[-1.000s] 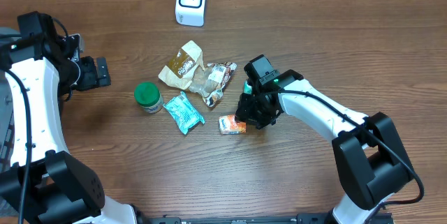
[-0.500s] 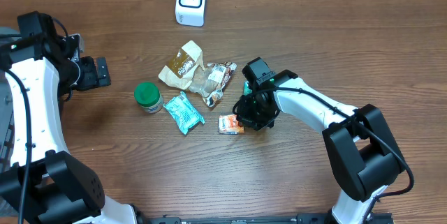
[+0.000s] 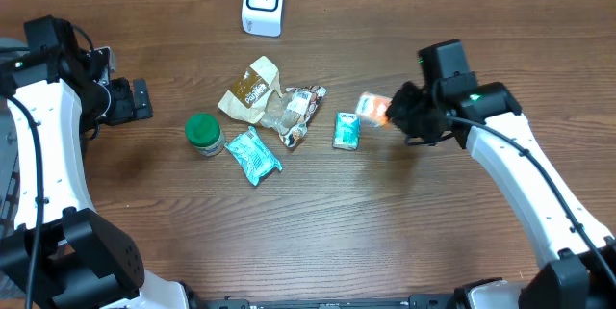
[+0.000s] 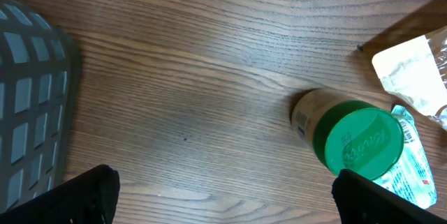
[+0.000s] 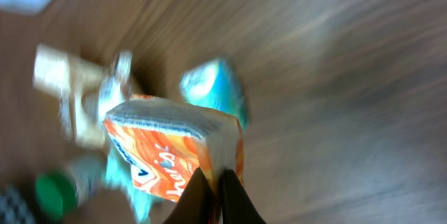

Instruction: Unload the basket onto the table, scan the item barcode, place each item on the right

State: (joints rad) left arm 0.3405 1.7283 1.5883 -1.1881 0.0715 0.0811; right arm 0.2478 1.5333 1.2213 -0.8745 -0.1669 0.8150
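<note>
The item, a small orange and white packet, hangs above the table right of centre, pinched by its edge in my shut right gripper. In the right wrist view the orange packet fills the middle, and the two dark fingers of my right gripper close tight on its sealed seam. The white barcode scanner stands at the back edge, up and left of the packet. My left gripper is open at the far left, holding nothing; its fingertips stand wide apart over bare wood.
A green-lidded jar, a teal packet, a tan packet, a clear wrapper and a small teal pouch lie mid-table. The jar lies just ahead of my left gripper, with a grey mesh object to its left.
My right gripper shut on the orange packet, lifted it off the table and carried it right and back, uncovering the small teal pouch. The left arm has not moved.
</note>
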